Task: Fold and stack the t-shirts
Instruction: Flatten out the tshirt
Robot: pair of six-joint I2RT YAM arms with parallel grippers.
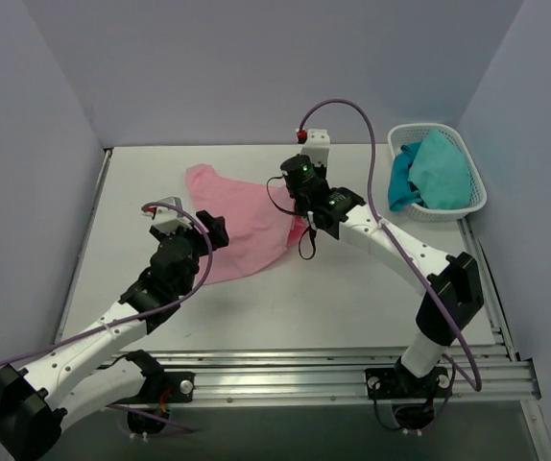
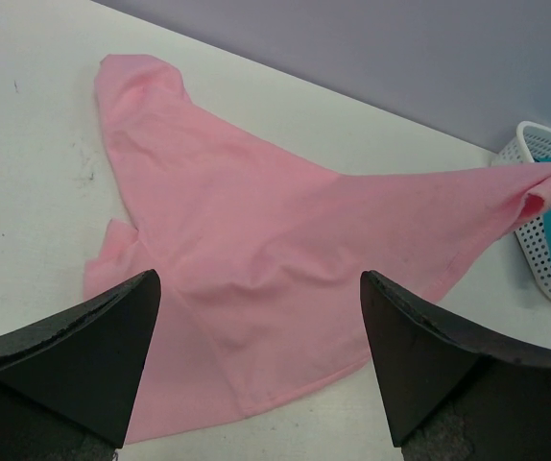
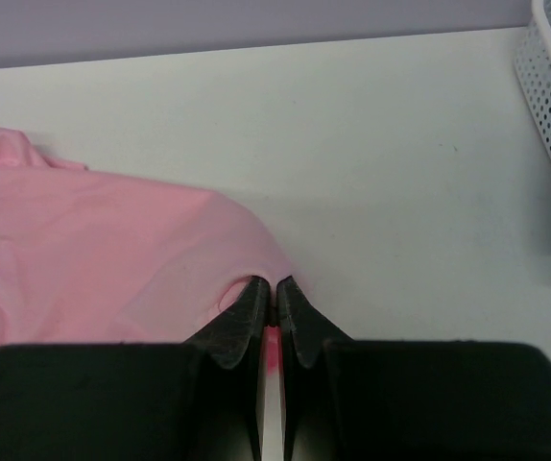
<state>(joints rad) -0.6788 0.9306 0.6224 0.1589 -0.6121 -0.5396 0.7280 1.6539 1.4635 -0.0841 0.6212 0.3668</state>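
A pink t-shirt point(image 1: 242, 226) lies crumpled in the middle of the white table. It fills the left wrist view point(image 2: 256, 250) and shows at the left of the right wrist view point(image 3: 93, 250). My right gripper point(image 3: 275, 285) is shut on the shirt's right edge and holds it lifted and stretched; in the top view it is at the cloth's right side point(image 1: 301, 226). My left gripper point(image 2: 256, 317) is open, hovering over the shirt's near hem, and holds nothing; in the top view it is at the shirt's left side point(image 1: 203, 230).
A white lattice basket point(image 1: 467, 202) holding teal cloth point(image 1: 434, 173) stands at the back right, and shows in the left wrist view point(image 2: 544, 230) and the right wrist view point(image 3: 549, 86). Grey walls enclose the table on three sides. A purple cable point(image 1: 367, 154) arcs over the right arm.
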